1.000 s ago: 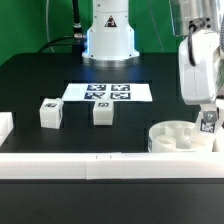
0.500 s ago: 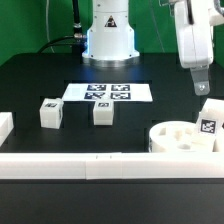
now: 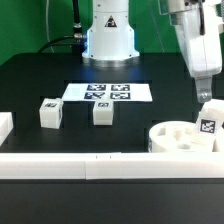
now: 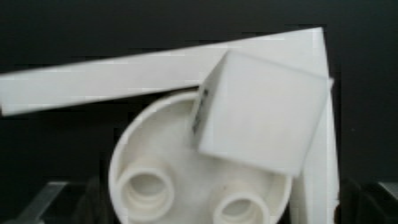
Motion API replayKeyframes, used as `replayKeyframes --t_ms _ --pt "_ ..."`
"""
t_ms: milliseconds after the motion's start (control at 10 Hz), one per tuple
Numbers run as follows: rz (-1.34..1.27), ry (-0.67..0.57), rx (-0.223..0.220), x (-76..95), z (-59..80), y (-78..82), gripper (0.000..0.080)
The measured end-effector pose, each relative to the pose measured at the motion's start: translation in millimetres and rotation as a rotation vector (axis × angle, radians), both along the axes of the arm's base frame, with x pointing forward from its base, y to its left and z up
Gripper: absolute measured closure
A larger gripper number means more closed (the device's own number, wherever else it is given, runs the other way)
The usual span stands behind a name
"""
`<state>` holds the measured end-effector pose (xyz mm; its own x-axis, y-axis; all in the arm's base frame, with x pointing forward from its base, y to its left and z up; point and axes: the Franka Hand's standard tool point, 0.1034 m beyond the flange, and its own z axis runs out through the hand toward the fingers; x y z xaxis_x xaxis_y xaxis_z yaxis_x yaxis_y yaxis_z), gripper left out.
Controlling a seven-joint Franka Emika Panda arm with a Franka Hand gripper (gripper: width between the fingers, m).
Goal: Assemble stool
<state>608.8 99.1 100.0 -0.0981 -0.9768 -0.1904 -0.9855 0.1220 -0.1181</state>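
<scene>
Seat (image 3: 162,141) lies against the front rail (image 3: 90,165), on the exterior view's right. One leg (image 3: 208,121) is on its rim. My claw (image 3: 204,95) hangs just above, spread wide and empty. A second leg (image 3: 50,113) and third leg (image 3: 102,113) sit near the marker board (image 3: 108,92). The wrist view best shows the seat's holes (image 4: 146,185) and the leg's tilt.

Counter: matte black flat counter top (image 3: 30,85), taking up most of the exterior view and evenly lit.
Backdrop: plain green wall or screen (image 3: 25,25) behind the counter, seen on the exterior view's left.
Cables: dark cables (image 3: 62,40) trailing along the far edge.
Marker board (image 3: 107,92): thin, white, printed with black square tags, lying flat mid-counter.
Border: long white rail (image 3: 60,165) across the near edge, with a short white block (image 3: 4,126) at the exterior view's left edge.
</scene>
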Motion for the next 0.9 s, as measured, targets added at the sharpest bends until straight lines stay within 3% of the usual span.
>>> replayKeyframes --t_ms 300,500,800,900 --pt "0.150 -0.023 -0.047 -21.4 2.5 -36.7 0.0151" --pt "0.237 -0.038 -0.073 -22.5 2.3 -56.9 0.0151" --pt "0.254 -0.053 -0.080 -21.0 0.9 -55.7 0.0151" --pt "0.379 -0.052 -0.105 -23.7 -2.1 -56.3 0.0151"
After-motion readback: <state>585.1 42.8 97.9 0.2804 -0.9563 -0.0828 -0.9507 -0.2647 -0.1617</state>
